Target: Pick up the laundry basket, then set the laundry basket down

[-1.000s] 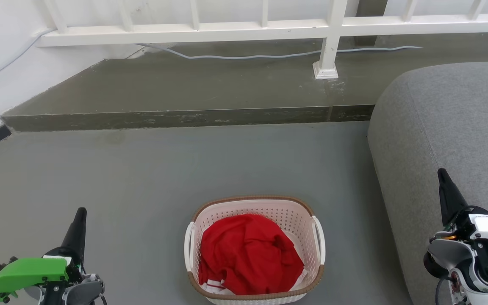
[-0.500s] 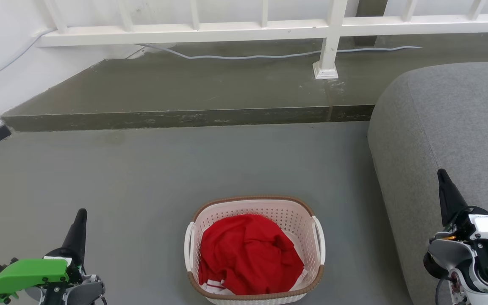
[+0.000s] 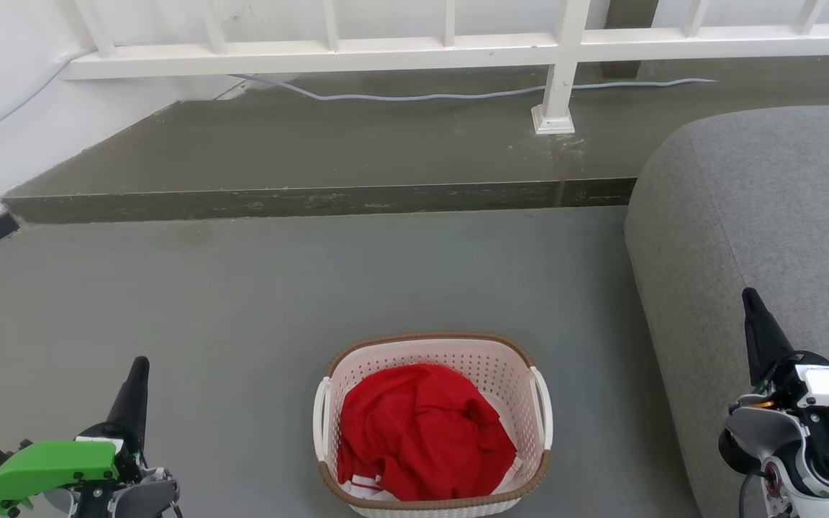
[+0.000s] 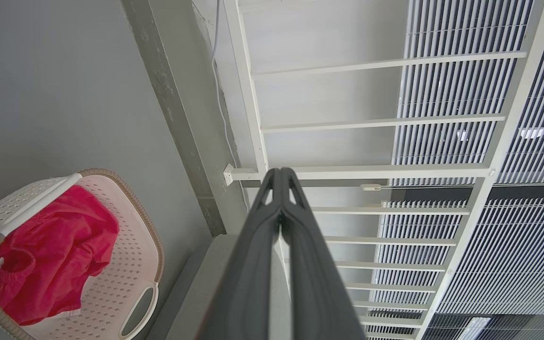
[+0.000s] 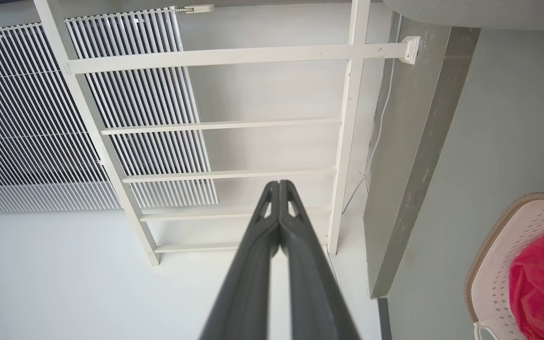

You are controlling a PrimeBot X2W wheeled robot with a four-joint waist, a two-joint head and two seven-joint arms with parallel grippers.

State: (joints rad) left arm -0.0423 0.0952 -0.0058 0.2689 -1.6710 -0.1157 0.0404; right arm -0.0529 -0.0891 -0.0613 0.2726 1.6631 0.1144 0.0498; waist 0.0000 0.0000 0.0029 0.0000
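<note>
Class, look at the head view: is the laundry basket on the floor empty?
No, a crumpled red garment lies inside the laundry basket, covering most of its bottom.

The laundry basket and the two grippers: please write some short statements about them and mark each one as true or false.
1. The laundry basket stands on the grey floor. True.
2. A red cloth lies inside it. True.
3. The left gripper holds the basket. False: it is shut on nothing and is apart from the basket.
4. The right gripper is open. False: its fingers are pressed together.
5. The basket is tipped onto its side. False: it stands upright.
</note>
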